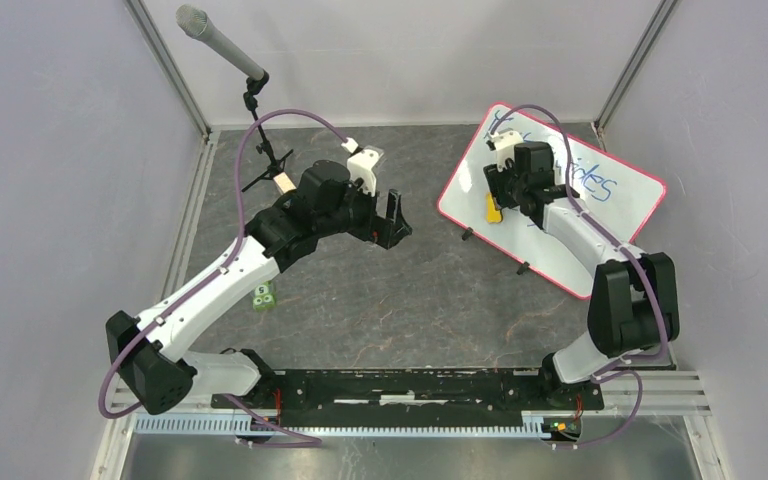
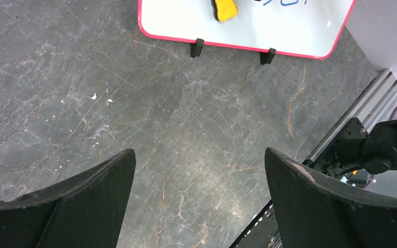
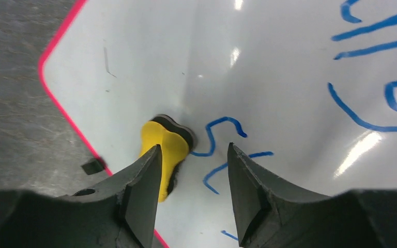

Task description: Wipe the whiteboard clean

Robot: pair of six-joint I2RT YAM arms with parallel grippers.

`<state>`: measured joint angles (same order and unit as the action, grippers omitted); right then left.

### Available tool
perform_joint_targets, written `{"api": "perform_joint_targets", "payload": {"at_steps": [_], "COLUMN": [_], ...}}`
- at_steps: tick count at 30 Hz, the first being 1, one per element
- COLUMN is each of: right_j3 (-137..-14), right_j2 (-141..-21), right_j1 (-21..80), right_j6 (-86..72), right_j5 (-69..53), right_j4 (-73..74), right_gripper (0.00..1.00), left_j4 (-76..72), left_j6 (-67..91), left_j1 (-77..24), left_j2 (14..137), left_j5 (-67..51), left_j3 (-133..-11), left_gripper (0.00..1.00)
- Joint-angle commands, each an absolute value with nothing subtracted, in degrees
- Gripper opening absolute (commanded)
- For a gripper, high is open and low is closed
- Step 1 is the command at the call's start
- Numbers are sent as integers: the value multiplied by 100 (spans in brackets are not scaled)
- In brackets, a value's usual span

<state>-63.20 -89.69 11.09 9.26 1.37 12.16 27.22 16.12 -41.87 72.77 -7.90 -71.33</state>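
The whiteboard (image 1: pixel 615 215), white with a pink-red frame and blue handwriting, lies tilted at the back right; it also shows as whiteboard (image 2: pixel 289 26) and whiteboard (image 3: pixel 269 67). A yellow eraser (image 3: pixel 168 147) with a black underside lies flat on the board near its left edge, also seen as eraser (image 1: pixel 493 208) and eraser (image 2: pixel 224 9). My right gripper (image 3: pixel 194 152) hovers over the board, open, with nothing between its fingers; the eraser lies beside and partly under its left finger (image 3: pixel 144 181). My left gripper (image 2: pixel 199 170) is open wide over bare table, empty, left of the board.
A microphone (image 1: pixel 222 45) on a small stand is at the back left. A small green block (image 1: pixel 263 296) lies by the left arm. Grey walls enclose the table on three sides. A metal rail (image 1: pixel 410 395) runs along the near edge.
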Motion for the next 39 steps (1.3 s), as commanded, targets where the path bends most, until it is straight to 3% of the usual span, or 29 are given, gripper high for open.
{"api": "perform_joint_targets", "payload": {"at_steps": [1, 4, 10, 14, 24, 35, 39], "right_j3": [-6568, -6730, -6351, -6522, -6584, -6635, -6673], "right_j2": [-8871, -8954, -8871, -9106, -9588, -9715, -9727], "right_j1": [1297, 1728, 2652, 2707, 2789, 2826, 2821], "right_j6": [1010, 399, -344, -959, -1204, -1441, -1336], "right_j5": [986, 2222, 3141, 4055, 4021, 4588, 4558], "right_j4": [1358, 1789, 1564, 1884, 1735, 1635, 1538], "right_gripper": [57, 59, 60, 55, 54, 39, 46], "left_j4": [2348, 2262, 2119, 2135, 2170, 2145, 2131], "left_j6": [1479, 1553, 1663, 1617, 1530, 1520, 1519], "left_j1": [-4031, -3943, -3765, -3762, -3753, -3753, -3753], "left_j2": [7054, 7042, 6979, 6940, 6865, 6798, 6799], "left_j5": [-1055, -1161, -1266, -1206, -953, -939, -956], "left_j3": [-6982, -6897, -6727, -6667, -6605, -6557, -6550], "left_gripper": [100, 100, 100, 100, 100, 100, 100]}}
